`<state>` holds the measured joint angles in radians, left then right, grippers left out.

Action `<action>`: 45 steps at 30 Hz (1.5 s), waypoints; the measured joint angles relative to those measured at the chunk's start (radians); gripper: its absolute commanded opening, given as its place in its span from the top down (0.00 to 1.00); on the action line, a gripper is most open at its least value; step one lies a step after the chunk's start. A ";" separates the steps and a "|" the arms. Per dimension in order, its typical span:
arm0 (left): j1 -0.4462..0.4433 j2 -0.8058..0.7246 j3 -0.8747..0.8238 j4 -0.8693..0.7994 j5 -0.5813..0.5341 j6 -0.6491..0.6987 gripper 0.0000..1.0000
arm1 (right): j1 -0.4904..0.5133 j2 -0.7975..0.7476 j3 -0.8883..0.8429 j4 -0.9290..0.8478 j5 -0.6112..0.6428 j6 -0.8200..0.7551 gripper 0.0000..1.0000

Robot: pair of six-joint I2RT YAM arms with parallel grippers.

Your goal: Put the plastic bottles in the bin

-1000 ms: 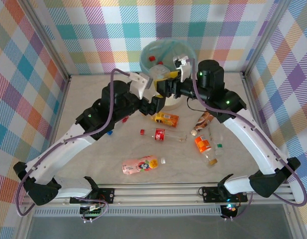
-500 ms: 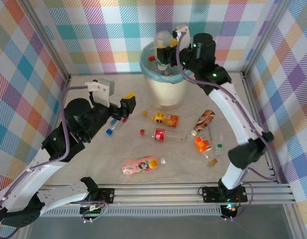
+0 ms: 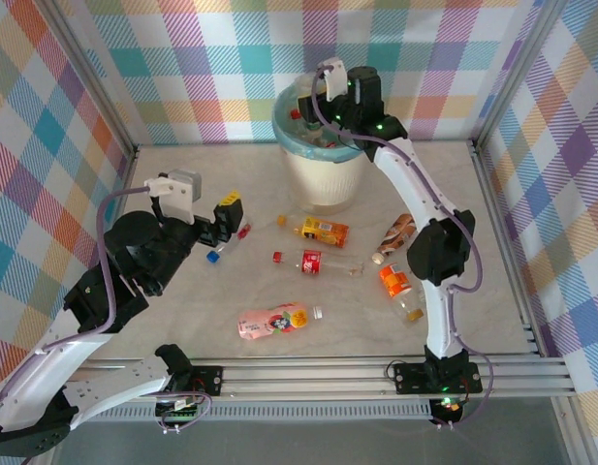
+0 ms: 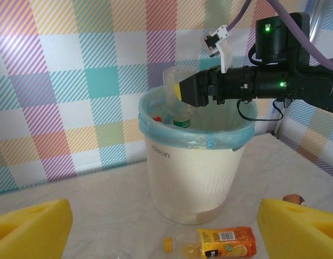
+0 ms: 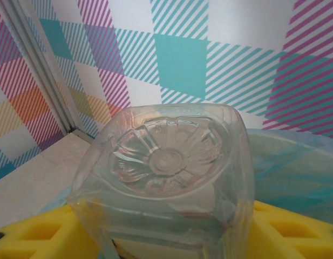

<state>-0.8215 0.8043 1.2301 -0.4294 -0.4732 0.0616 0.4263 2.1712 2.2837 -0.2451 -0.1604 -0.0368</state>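
Observation:
My right gripper (image 3: pixel 316 107) reaches over the bin (image 3: pixel 323 172), a cream wastebasket with a teal liner, and is shut on a clear plastic bottle (image 5: pixel 166 178) whose base faces the wrist camera. In the left wrist view that bottle (image 4: pixel 173 81) hangs tilted above the bin's rim (image 4: pixel 193 137), where a red cap (image 4: pixel 157 118) and other bottles show inside. My left gripper (image 3: pixel 226 221) is open and empty, high over the table to the bin's left. An orange-labelled bottle (image 4: pixel 225 242) lies in front of the bin, between my left fingers (image 4: pixel 31 226).
Loose on the table lie an orange bottle (image 3: pixel 323 231), a red-labelled clear bottle (image 3: pixel 313 262), a brown one (image 3: pixel 395 235), another orange one (image 3: pixel 395 281) and a pink one (image 3: pixel 274 322). A clear bottle with a blue cap lies near the left gripper. Plaid walls enclose the table.
The right arm has lowered the clear bottle towards the bin's mouth. The left arm has pulled back to the left, away from the bin.

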 measured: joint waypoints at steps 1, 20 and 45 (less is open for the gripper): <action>0.000 0.000 -0.004 -0.002 -0.001 0.000 0.11 | -0.002 0.010 0.000 0.013 -0.008 0.002 0.37; 0.000 -0.002 -0.050 -0.014 -0.011 -0.001 0.11 | -0.067 0.136 0.000 0.074 -0.088 0.059 0.29; 0.000 0.058 -0.051 -0.026 -0.008 -0.002 0.06 | -0.057 0.063 0.245 -0.124 -0.099 0.108 0.14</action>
<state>-0.8215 0.8623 1.1790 -0.4553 -0.4808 0.0601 0.3695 2.2345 2.5286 -0.3687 -0.2596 0.0715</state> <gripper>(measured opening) 0.932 0.861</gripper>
